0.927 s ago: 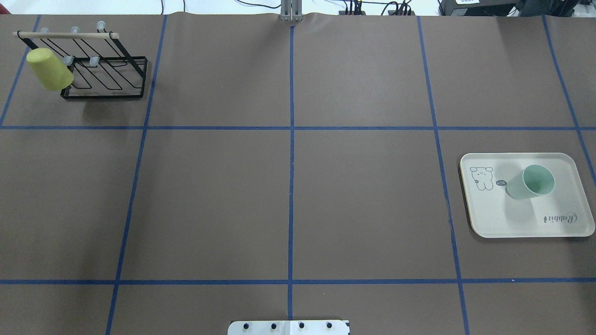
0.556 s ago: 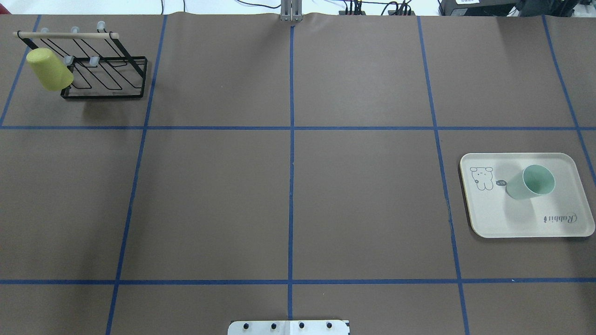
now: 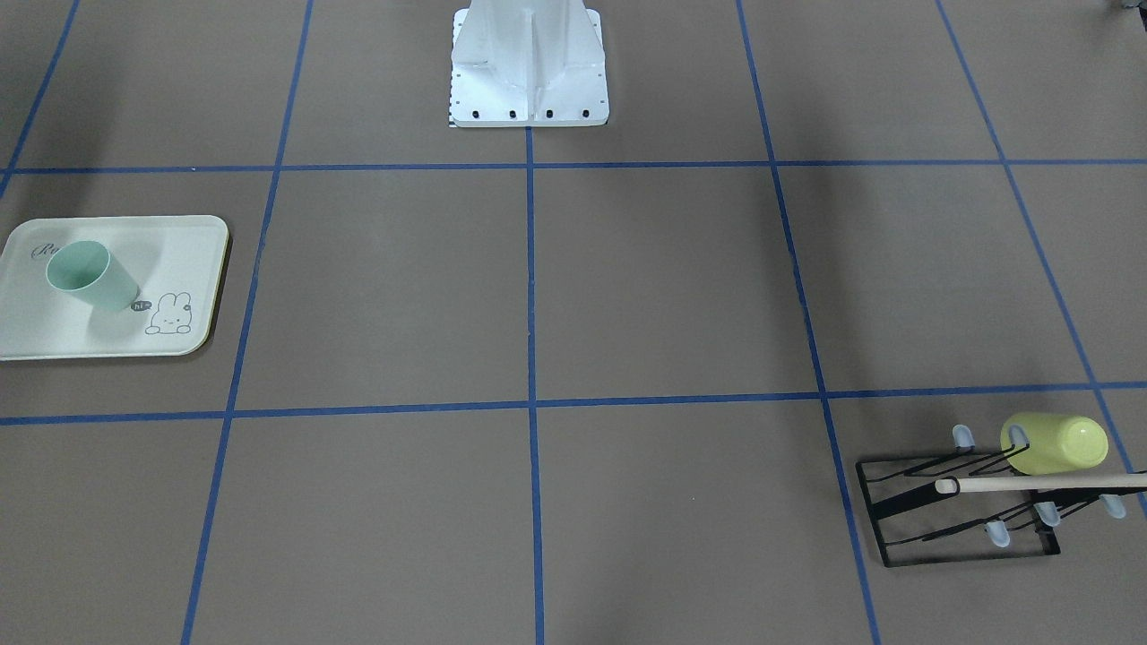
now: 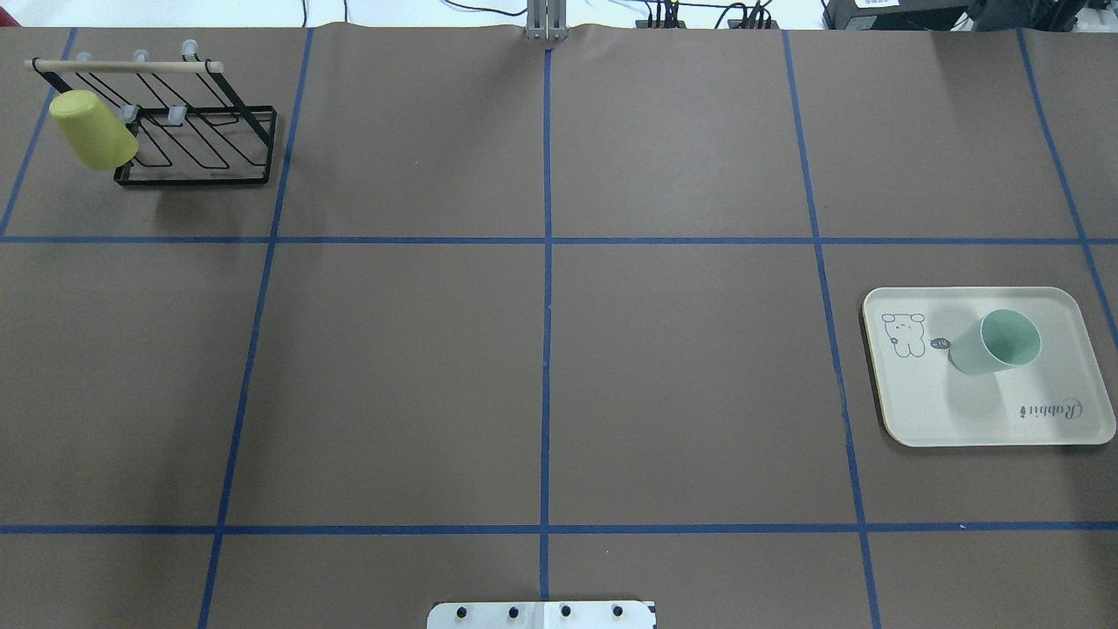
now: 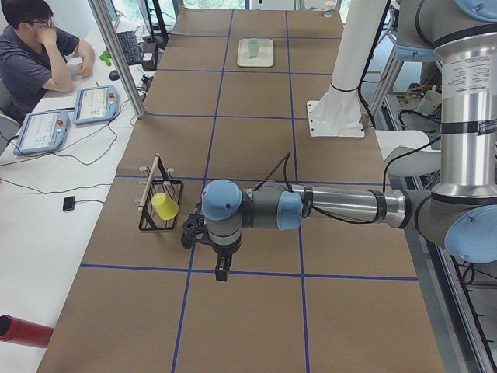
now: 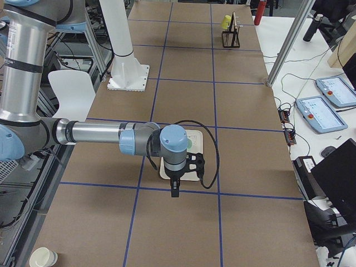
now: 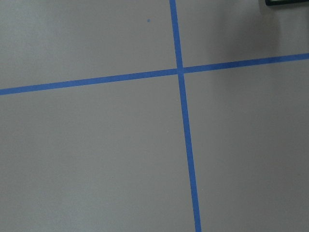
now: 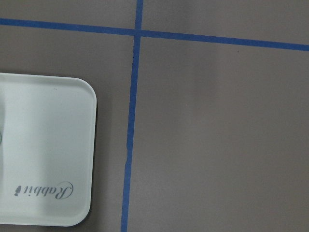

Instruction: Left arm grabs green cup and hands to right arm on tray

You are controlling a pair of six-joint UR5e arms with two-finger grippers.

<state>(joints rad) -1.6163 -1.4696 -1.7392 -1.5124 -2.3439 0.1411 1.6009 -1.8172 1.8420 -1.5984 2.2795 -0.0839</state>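
The pale green cup (image 4: 996,342) stands upright on the cream tray (image 4: 926,402) at the table's right side, next to the bunny drawing. It also shows in the front-facing view (image 3: 90,276) and, far off, in the exterior left view (image 5: 253,48). No gripper touches it. The left gripper (image 5: 222,272) shows only in the exterior left view, pointing down above the table near the wire rack. The right gripper (image 6: 174,192) shows only in the exterior right view, pointing down just beside the tray (image 6: 196,135). I cannot tell whether either gripper is open or shut. The right wrist view shows a tray corner (image 8: 48,145).
A yellow-lime cup (image 4: 92,131) hangs on the black wire rack (image 4: 201,140) at the far left corner. The robot's white base (image 3: 529,63) stands at the middle near edge. Blue tape lines cross the brown table. An operator (image 5: 35,54) sits beside the table.
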